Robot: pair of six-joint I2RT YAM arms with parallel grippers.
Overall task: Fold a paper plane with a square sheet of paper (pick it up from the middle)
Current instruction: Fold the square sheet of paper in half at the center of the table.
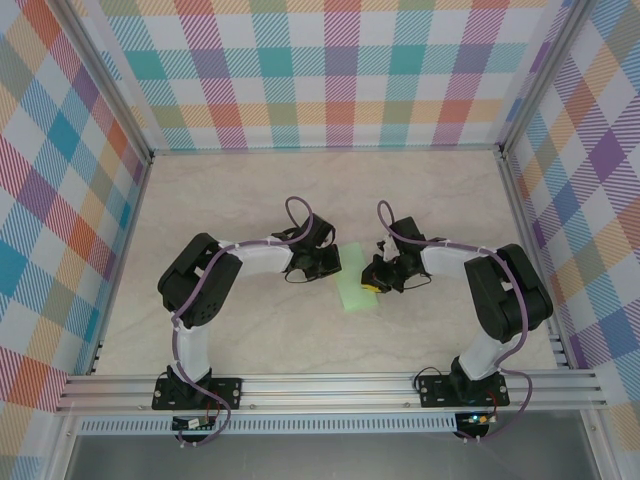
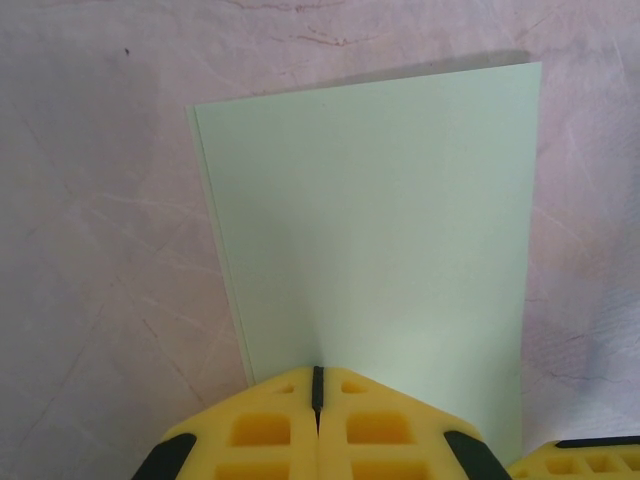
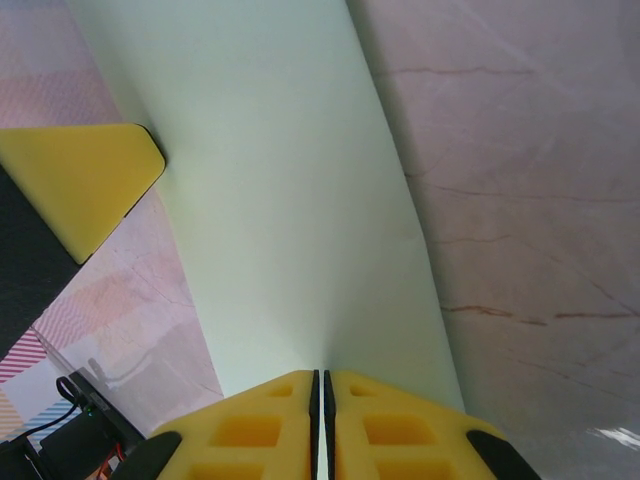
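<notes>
The square sheet of paper (image 1: 358, 285) is pale mint green and folded in half into a narrow strip between the two arms. In the left wrist view the sheet of paper (image 2: 380, 220) shows two layers along its left edge and runs in under my left gripper (image 2: 317, 378), which is shut on its near edge. My left gripper (image 1: 334, 263) sits at the strip's left side. My right gripper (image 3: 322, 380) is slightly open at the sheet of paper (image 3: 290, 200), a pale sliver showing between its pads. My right gripper (image 1: 376, 281) is at the strip's right side.
The table (image 1: 300, 190) is pale marble-patterned, with metal frame posts and checked walls on three sides. A finger of the right gripper shows at the corner (image 2: 590, 458). A yellow finger of the left gripper shows at the left (image 3: 80, 190). Open tabletop lies behind the arms.
</notes>
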